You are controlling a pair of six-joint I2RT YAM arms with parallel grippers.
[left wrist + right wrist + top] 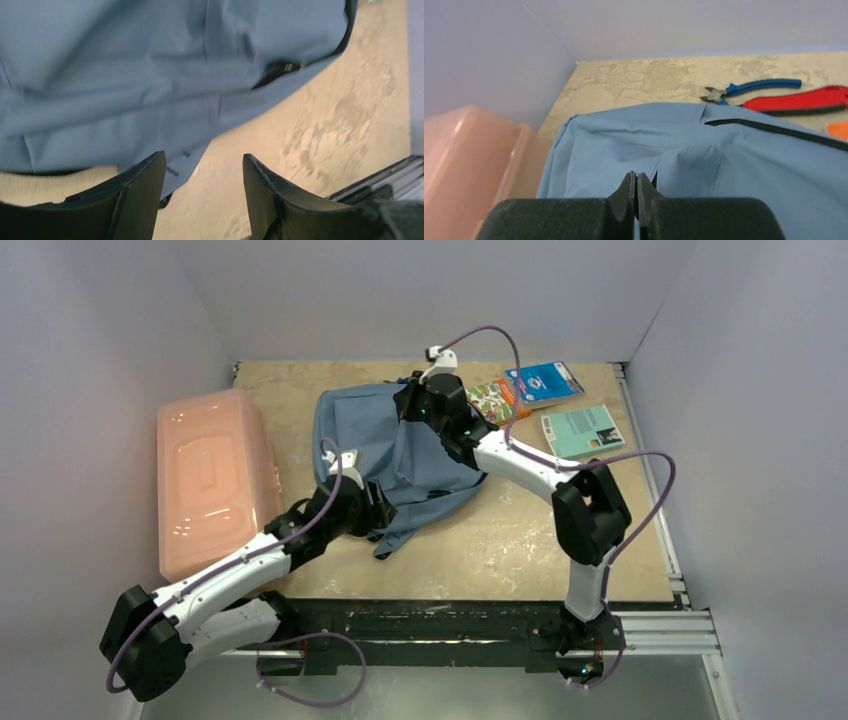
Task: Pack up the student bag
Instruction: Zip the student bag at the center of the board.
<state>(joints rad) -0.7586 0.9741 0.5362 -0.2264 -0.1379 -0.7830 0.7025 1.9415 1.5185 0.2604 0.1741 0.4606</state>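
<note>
We see the bag (370,430) partly raised on the table (520,540), in the middle toward the back wall. It is between the pink box (205,480) on its left and three flat printed things on its right. Its straps hang toward the near edge.

The left gripper (378,512) is at the near, lower end of the bag. In the left wrist view its jaws (203,157) stand apart at a middle width. Between them we see only the bare table and the edge of the bag (125,75), so this gripper holds nothing.

The right gripper (412,402) is at the middle of the far part of the bag. In the right wrist view its jaws (637,177) are pressed fully together, and the tips sit against the blue cloth (749,165). The cloth makes a small fold just beside the tips. We cannot tell whether a bit of cloth is caught between them.

Behind the bag, in this same view, lie pliers (749,89) with blue handles and a red tool (799,100), near each other on the table. The box (464,165) shows at the left.

From above, the printed things are a colourful booklet (493,400) just beside the bag, a blue booklet (545,382) behind it, and a green booklet (582,430) nearer to us.
</note>
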